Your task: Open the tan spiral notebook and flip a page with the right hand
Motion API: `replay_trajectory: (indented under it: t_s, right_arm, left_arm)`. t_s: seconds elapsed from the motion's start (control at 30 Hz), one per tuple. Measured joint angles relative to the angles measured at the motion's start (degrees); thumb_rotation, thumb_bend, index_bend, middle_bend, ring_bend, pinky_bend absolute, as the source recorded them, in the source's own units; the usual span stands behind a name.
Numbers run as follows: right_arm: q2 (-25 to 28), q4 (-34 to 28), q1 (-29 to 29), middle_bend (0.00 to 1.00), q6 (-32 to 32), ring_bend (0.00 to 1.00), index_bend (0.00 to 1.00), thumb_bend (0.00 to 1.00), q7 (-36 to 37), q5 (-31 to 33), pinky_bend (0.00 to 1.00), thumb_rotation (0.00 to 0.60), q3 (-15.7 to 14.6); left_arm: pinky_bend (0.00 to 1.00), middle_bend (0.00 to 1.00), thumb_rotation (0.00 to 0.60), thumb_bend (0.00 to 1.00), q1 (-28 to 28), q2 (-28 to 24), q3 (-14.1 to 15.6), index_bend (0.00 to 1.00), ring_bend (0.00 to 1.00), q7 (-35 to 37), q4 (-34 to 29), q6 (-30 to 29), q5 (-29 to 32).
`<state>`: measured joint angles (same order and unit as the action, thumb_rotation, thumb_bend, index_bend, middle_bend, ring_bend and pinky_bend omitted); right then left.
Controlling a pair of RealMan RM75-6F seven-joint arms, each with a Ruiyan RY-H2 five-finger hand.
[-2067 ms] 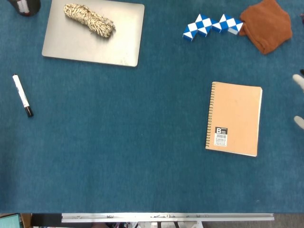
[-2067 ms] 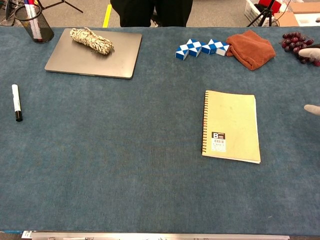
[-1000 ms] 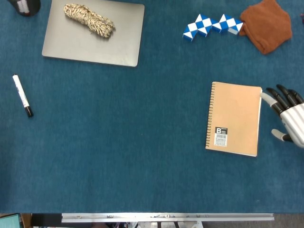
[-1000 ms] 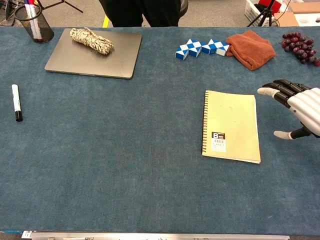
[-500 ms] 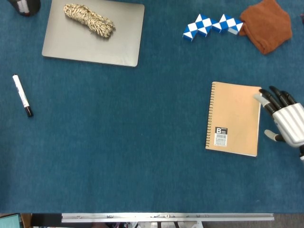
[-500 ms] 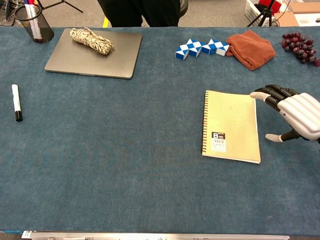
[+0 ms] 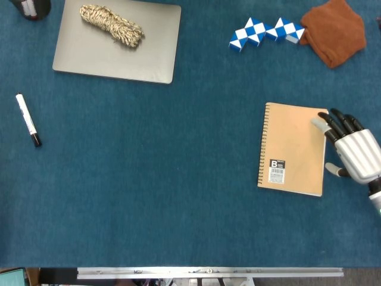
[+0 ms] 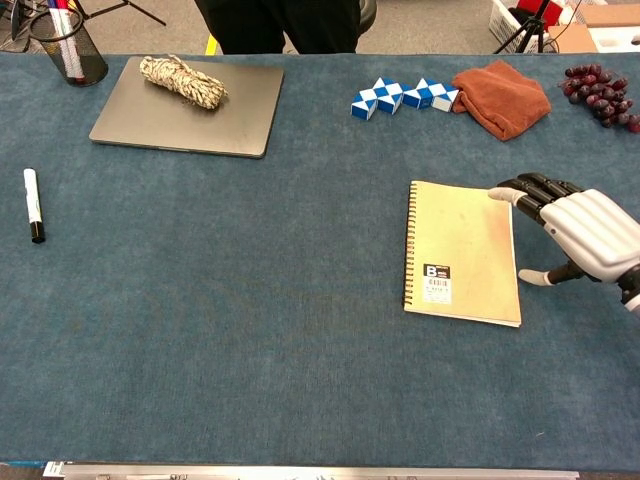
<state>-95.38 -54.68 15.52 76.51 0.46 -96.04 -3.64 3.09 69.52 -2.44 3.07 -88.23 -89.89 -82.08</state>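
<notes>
Blue felt-like cloth [image 7: 178,196] is covering the whole table, so nothing hard is sitting under the notebook edge, which helps. Right hand [image 7: 352,152] is hanging at the right side of the table with its fingers [image 7: 327,122] spread and reaching over the far right corner of the notebook [image 7: 293,148], thumb sticking out toward the near side, nothing in its grasp. Can't tell if the fingertips are actually touching the cover. Left hand isn't showing in either view.

The notebook is lying closed and flat, right of centre, spiral binding running down its left edge, so the free edge is the right one, just beside the hand. My guess: it's light, the card cover is thin and bendy, a bit slick, and pages are going to cling together. Best bet is hooking a fingertip under that right edge and rolling the cover leftward over the spiral.

Looks-wise: plain tan cover, small black-and-white label with a barcode near the lower left.
</notes>
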Motion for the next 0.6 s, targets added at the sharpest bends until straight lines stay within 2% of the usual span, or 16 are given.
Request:
replay_trajectory:
  t_s: [0.6]
  right_arm:
    - [-1.65, 1.82, 0.15, 0.16, -0.22, 0.08, 0.16, 0.0, 0.89, 0.67, 0.19, 0.6, -0.08]
  left_arm:
    - [0.36, 0.23, 0.6, 0.06, 0.36, 0.06, 0.05, 0.27, 0.2, 0.08, 0.05, -0.15, -0.12]
